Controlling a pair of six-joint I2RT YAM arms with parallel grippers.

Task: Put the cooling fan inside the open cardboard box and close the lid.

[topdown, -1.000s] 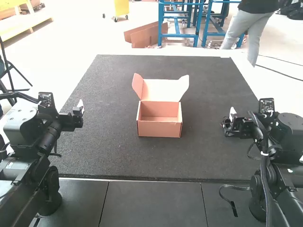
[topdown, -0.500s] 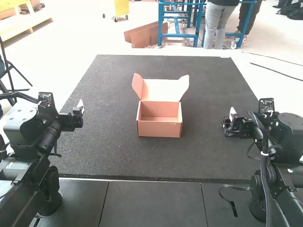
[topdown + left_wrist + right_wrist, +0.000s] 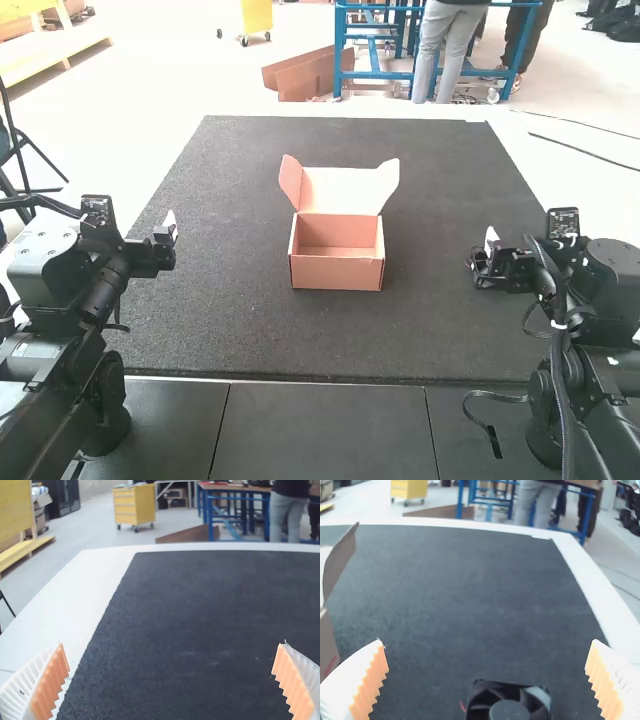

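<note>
R gripper (image 3: pixel 485 677) is sitting wide open; cooling fan (image 3: pixel 507 703) is lying just ahead, centred betw. its fingers. Cardboard box (image 3: pixel 336 262), lid up, is standing well off to its left. L gripper (image 3: pixel 165 680), also open, is sitting much farther from fan.

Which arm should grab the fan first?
Right. The cooling fan lies on the mat just ahead of the open right claw; the left claw has bare mat ahead.

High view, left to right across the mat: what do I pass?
left gripper → cardboard box, lid up → right gripper
</note>
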